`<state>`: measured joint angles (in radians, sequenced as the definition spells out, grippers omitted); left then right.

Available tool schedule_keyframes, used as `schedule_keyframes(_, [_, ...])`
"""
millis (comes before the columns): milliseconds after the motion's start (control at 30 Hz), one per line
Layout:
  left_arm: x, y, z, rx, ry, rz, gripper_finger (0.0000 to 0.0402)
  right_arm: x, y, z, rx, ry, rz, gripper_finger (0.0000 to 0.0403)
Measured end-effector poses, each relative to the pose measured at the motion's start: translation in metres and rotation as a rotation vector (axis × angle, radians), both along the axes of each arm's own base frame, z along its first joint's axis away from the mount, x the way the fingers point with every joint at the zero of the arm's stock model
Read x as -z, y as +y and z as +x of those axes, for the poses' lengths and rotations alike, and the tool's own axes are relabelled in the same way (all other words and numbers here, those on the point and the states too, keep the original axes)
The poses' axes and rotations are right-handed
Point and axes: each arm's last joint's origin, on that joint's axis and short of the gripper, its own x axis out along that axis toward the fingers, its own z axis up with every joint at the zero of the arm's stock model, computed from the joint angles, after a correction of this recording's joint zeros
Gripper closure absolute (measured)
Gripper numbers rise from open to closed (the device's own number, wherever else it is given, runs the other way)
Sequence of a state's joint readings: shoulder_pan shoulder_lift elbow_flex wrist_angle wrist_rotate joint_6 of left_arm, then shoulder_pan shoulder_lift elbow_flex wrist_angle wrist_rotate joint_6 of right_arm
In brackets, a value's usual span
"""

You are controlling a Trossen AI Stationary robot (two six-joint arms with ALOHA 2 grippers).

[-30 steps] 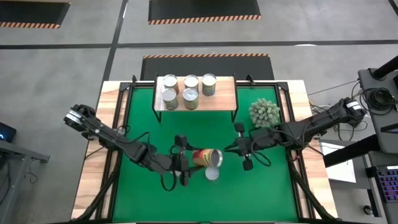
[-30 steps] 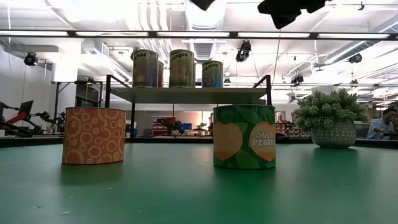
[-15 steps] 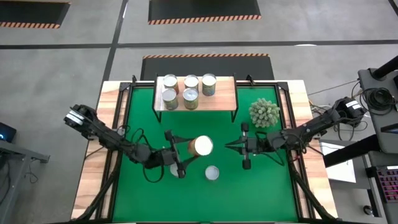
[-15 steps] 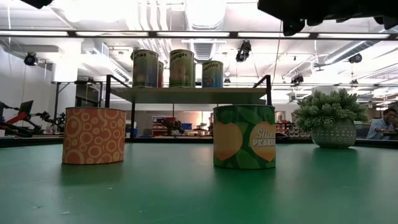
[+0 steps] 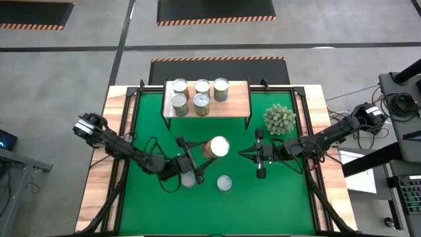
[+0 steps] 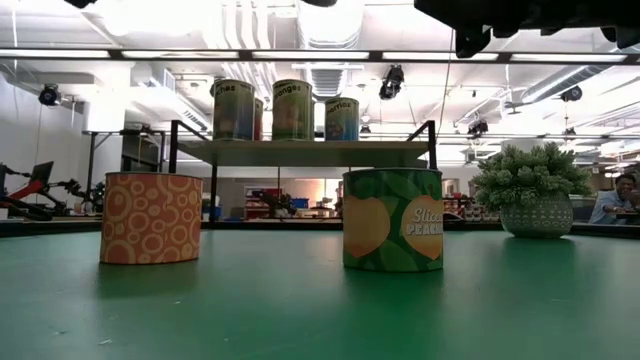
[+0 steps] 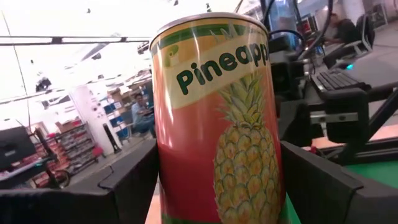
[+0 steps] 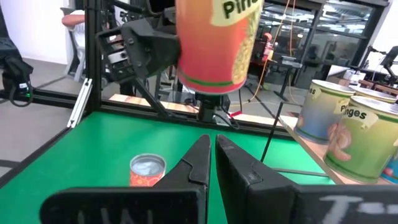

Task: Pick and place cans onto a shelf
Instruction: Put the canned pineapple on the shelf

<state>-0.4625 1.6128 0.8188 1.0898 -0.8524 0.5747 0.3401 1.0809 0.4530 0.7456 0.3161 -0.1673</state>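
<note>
My left gripper [image 5: 208,154] hangs over the middle of the green mat [image 5: 283,197], holding a pineapple can [image 5: 216,147], which also fills the left wrist view [image 7: 217,124]. Two more cans stand on the mat: a green peach can [image 6: 393,220] and an orange-patterned one [image 6: 152,218], partly hidden under my left arm from above. Several cans [image 5: 201,94] stand on the wooden shelf [image 5: 238,99] at the far edge. My right gripper [image 5: 258,158] hovers shut and level to the right of the held can, holding nothing. My left gripper pinches the pineapple can's round side wall [image 7: 169,180] between its two fingers [image 7: 124,186], one on each side, at about mid-height. The fingers come in level from the table's left. The can stands upright, silver top up, lifted clear of the mat.
A spiky pale-green plant [image 5: 279,118] in a pot stands on the mat right of the shelf. The shelf's right part is bare plank. Wooden table borders and black frame rails run along both sides of the mat.
My left gripper has tipped up from a slant to level and shifted slightly toward the far edge. The pineapple can, seen slanted on its side before, now stands upright with its top up. My right gripper has also tipped up to level, staying shut.
</note>
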Motion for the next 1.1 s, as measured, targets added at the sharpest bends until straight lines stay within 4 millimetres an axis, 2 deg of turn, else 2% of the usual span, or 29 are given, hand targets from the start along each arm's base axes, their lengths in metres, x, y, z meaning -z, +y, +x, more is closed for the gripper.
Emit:
schedule_keyframes(267, [0.004, -0.009, 0.019, -0.035, 0.039, 0.054, 0.0120, -0.003, 0.000, 0.001, 0.000, -0.006, 0.002, 0.0390])
schedule_keyframes(500, [0.004, -0.008, 0.019, -0.058, 0.044, 0.051, 0.0119, -0.001, 0.001, 0.002, -0.001, 0.019, -0.064, 0.0390])
schedule_keyframes(933, [0.005, -0.008, 0.019, -0.057, 0.044, 0.051, 0.0119, -0.004, 0.001, 0.002, 0.000, 0.003, -0.016, 0.0390])
schedule_keyframes(1100, [0.005, -0.008, 0.019, -0.057, 0.045, 0.051, 0.0119, -0.004, 0.000, 0.003, 0.037, 0.016, -0.062, 0.0390])
